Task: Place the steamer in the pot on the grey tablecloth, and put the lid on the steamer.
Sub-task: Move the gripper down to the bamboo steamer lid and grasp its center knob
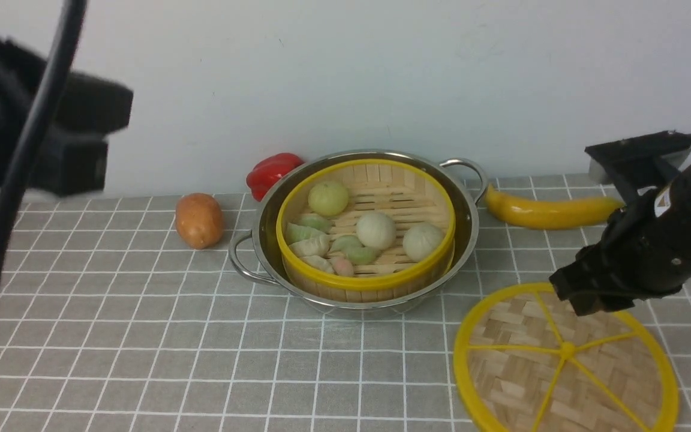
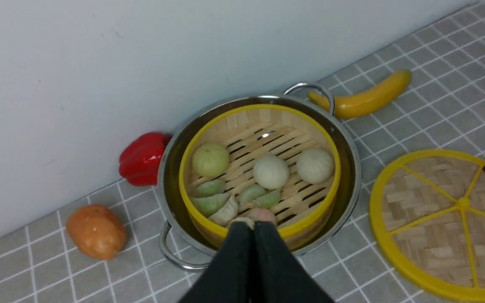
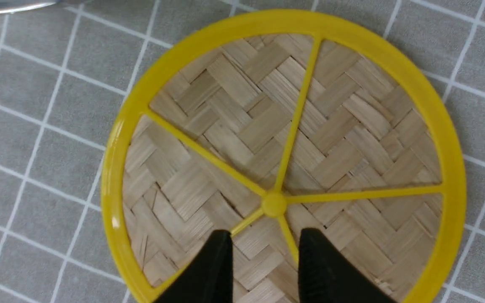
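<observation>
Left gripper (image 2: 249, 229) is pinched tight, fingers pressed together with nothing in them, raised off the table and aimed at the steamer (image 1: 364, 282). Right gripper (image 3: 263, 240) has its jaws parted, nothing between them, hovering over the lid (image 3: 284, 126) close to its centre knob (image 3: 274, 204). The lid lies flat on the grey tablecloth (image 1: 141, 336), right of the pot (image 1: 468, 231). The steamer sits inside that pot, uncovered, loaded with buns (image 1: 375, 230) and dumplings (image 1: 309, 245).

One pot (image 1: 467, 231), one steamer (image 1: 369, 282), one lid (image 1: 516, 360)
</observation>
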Motion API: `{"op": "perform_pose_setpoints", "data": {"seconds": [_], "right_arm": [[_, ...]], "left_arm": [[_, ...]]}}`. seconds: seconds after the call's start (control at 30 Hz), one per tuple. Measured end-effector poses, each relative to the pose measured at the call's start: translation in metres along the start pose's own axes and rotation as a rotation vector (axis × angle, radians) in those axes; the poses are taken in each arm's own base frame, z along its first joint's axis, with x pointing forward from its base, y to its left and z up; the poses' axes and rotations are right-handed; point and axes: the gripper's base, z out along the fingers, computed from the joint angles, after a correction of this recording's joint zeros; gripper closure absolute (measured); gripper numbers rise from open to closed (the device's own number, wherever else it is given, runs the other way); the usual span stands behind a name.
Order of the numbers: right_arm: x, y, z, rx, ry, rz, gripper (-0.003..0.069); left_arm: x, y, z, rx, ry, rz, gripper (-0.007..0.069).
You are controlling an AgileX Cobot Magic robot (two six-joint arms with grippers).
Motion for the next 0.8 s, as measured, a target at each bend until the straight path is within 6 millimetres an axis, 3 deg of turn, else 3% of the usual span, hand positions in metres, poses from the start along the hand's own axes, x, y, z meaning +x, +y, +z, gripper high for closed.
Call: {"op": "perform_pose_setpoints", "data": {"seconds": [0.1,0.3,0.63,0.8], "right_arm": [[-0.002,-0.001,0.015,0.008,0.034,0.003,0.0419],[-0.004,-0.003,0.047,0.022,0.097,0.008,0.0419],[0.0,-0.005,0.08,0.037,0.193,0.016,0.0425],[0.003,-0.006,0.081,0.048,0.233,0.01,0.0517]], "left_arm": [[0.039,-0.005,-0.004,0.014,-0.072,-0.047,0.0648],[0.074,-0.011,-0.02,0.03,-0.135,-0.087,0.0648],[0.078,-0.013,-0.025,0.042,-0.138,-0.099,0.0648],[0.078,-0.013,-0.025,0.043,-0.138,-0.101,0.0648]]}}
